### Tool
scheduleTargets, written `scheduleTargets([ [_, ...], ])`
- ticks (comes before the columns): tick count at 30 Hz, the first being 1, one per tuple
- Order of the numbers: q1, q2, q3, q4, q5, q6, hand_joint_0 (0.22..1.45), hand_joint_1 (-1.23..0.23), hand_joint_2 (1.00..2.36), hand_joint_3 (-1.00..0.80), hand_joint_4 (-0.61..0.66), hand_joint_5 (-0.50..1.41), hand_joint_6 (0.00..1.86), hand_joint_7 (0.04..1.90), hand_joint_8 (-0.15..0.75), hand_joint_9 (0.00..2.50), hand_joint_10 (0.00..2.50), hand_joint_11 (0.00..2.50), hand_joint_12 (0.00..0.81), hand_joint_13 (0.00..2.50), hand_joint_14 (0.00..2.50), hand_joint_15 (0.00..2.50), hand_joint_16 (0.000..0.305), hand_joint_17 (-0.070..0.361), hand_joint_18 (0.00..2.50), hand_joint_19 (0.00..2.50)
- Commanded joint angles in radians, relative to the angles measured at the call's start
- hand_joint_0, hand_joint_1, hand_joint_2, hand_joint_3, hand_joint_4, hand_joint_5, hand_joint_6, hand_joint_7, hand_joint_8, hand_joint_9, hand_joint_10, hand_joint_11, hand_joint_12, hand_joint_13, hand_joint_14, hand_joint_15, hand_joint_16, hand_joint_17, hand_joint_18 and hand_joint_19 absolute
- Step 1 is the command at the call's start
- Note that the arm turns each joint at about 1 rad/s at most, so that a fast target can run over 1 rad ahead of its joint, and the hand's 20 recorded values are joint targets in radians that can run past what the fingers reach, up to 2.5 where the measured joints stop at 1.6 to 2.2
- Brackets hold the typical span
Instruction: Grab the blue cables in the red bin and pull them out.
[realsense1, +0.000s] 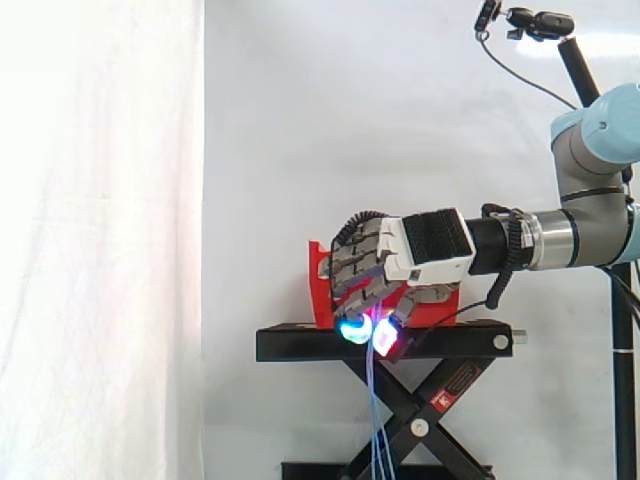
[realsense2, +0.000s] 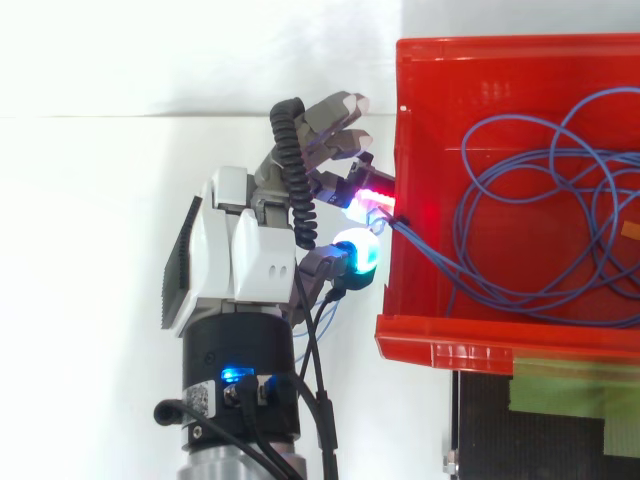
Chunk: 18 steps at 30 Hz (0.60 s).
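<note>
We see the robot hand (realsense2: 245, 255) curled just outside the bin (realsense2: 440, 80), its glowing pads (realsense2: 358, 252) pinching a few strands of the cables (realsense2: 520, 200). Some strands hang down past the stand (realsense1: 300, 343). Beyond the wall, most loops lie tangled in the bin. We judge a pull could snag that tangle, slipping the thin pinch or dragging the bin off.

The hand (realsense2: 245, 250) has a white shell with a black ribbed panel. Ahead of the shell, grey metal fingers end in thick pads (realsense2: 357, 255) glowing cyan, red and white. Behind the shell come a black cylinder, a silver ring and the grey arm (realsense1: 585, 222), capped pale blue
</note>
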Motion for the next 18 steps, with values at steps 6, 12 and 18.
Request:
scheduleTargets([
  [6, 0.000, 0.002, 0.000, -0.013, 0.000, -0.002, 0.92, -0.80, 1.00, -1.00, 0.04, 0.94, 0.39, 0.85, 0.224, 0.85, 0.02, 0.49, 0.298, 0.68, 0.01, 0.32, 0.036, 0.082, 0.59, 0.37],
  [12, 0.000, 0.000, 0.000, -0.034, 0.000, -0.014, 0.92, -0.77, 1.00, -1.00, 0.03, 0.88, 0.66, 0.76, 0.221, 0.86, 0.02, 0.54, 0.300, 0.69, 0.01, 0.32, 0.036, 0.082, 0.60, 0.38],
  [18, 0.000, 0.002, 0.000, -0.036, 0.000, -0.014, 0.92, -0.75, 1.00, -1.00, 0.03, 0.85, 0.82, 0.70, 0.220, 0.88, 0.02, 0.57, 0.301, 0.69, 0.01, 0.32, 0.037, 0.082, 0.60, 0.38],
])
